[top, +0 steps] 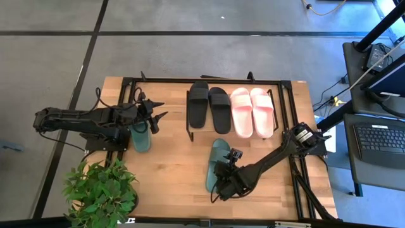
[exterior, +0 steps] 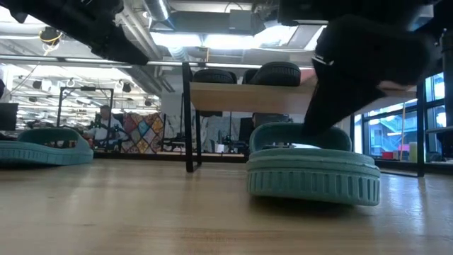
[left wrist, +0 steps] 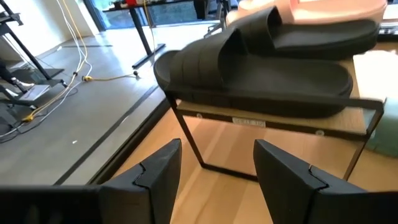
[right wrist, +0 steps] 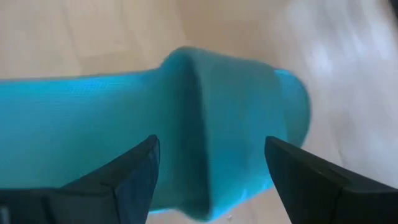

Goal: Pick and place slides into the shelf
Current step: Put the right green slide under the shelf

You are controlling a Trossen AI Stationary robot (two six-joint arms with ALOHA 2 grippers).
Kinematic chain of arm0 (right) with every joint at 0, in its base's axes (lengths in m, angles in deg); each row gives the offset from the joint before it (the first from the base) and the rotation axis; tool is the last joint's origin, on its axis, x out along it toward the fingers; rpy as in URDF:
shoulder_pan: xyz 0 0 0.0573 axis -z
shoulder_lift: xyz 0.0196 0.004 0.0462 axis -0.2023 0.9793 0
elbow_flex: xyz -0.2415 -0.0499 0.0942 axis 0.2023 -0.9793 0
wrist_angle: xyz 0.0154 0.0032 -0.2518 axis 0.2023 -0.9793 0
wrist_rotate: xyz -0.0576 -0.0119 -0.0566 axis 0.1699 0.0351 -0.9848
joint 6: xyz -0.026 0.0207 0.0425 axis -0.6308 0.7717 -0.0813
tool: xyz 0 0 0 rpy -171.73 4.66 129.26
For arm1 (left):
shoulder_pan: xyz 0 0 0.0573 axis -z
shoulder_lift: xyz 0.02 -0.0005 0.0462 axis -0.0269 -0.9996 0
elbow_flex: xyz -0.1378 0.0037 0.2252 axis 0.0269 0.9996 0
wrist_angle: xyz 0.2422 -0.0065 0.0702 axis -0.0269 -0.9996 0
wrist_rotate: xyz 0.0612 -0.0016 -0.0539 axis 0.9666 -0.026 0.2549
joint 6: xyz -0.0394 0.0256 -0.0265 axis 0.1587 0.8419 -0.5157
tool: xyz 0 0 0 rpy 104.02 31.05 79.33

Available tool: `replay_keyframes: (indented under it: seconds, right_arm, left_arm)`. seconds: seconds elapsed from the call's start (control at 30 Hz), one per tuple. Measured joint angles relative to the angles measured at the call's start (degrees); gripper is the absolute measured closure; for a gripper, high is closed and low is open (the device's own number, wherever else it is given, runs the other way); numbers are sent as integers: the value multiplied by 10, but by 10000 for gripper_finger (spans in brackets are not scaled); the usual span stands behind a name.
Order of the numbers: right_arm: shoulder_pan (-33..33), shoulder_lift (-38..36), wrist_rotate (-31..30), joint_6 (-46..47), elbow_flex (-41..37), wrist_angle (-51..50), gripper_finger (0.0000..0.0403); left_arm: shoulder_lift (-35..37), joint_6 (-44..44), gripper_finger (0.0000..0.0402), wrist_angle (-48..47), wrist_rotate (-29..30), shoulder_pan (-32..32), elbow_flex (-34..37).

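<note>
One dark green slide (top: 218, 163) lies flat on its sole on the table in front of the shelf (top: 190, 81). My right gripper (top: 217, 191) stands open just over its strap (right wrist: 205, 118), one finger on either side; no touch shows. A second green slide (top: 140, 138) lies at the left, below my left gripper (top: 158, 109), which hangs open in the air and points toward the shelf. The black pair (top: 209, 104) and the pink pair (top: 251, 112) rest side by side on the shelf's raised board (left wrist: 273, 121).
A potted plant (top: 101, 193) stands at the table's near left corner. A black frame (left wrist: 186, 134), separate from the shelf, runs along the table's far edge and down its right side (top: 292, 171). Bare wood (top: 171, 177) lies between the two green slides.
</note>
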Motion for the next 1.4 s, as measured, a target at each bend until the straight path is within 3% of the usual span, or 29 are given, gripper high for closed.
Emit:
replay_keyframes:
  seconds: [0.23, 0.57, 0.87, 1.03, 1.33, 1.4]
  right_arm:
    - [0, 0, 13, -31, -1, 35, 116]
    - [3, 0, 5, -157, -2, 25, 116]
    - [27, 26, 0, -136, -2, 10, 127]
    - [28, 40, -1, -141, -2, 7, 186]
    - [20, 40, 2, -83, -2, -24, 373]
    - [20, 40, 1, -42, 1, -45, 387]
  left_arm:
    - [0, 0, 209, -18, 0, 0, 0]
    - [0, -2, 209, -19, 0, 0, 0]
    - [0, -2, 209, -19, 0, 0, 0]
    - [0, -2, 209, -20, 0, 0, 0]
    - [0, -1, 209, -20, 1, 0, 0]
    - [0, -1, 209, -20, 0, 0, 0]
